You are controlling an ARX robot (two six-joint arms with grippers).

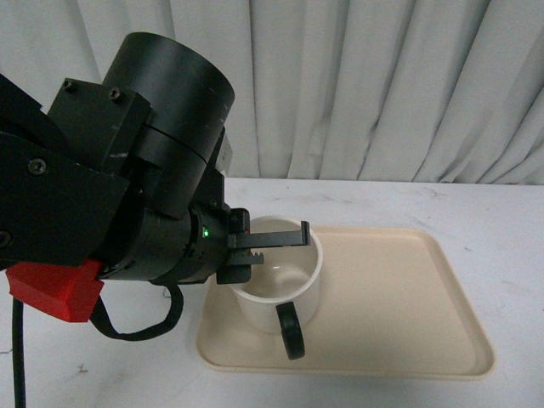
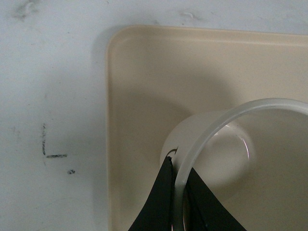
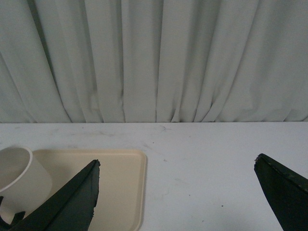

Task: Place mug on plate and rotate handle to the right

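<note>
The cream-white mug (image 1: 285, 293) stands on the left part of the beige plate (image 1: 399, 297). Its black handle (image 1: 291, 330) points toward the camera, at the near side. My left gripper (image 1: 270, 242) is shut on the mug's left rim, one finger inside and one outside. In the left wrist view the fingers (image 2: 156, 207) pinch the mug's rim (image 2: 226, 120) above the plate (image 2: 144, 72). The smiley face is hidden. My right gripper (image 3: 175, 168) is open and empty over the table, to the right of the plate (image 3: 120, 187); the mug (image 3: 19, 183) shows at the edge there.
A white table (image 1: 476, 212) carries the plate. A white curtain (image 1: 382, 85) hangs behind the table. My left arm's black body (image 1: 119, 187) fills the left of the front view. Black marks (image 2: 50, 151) sit on the table beside the plate.
</note>
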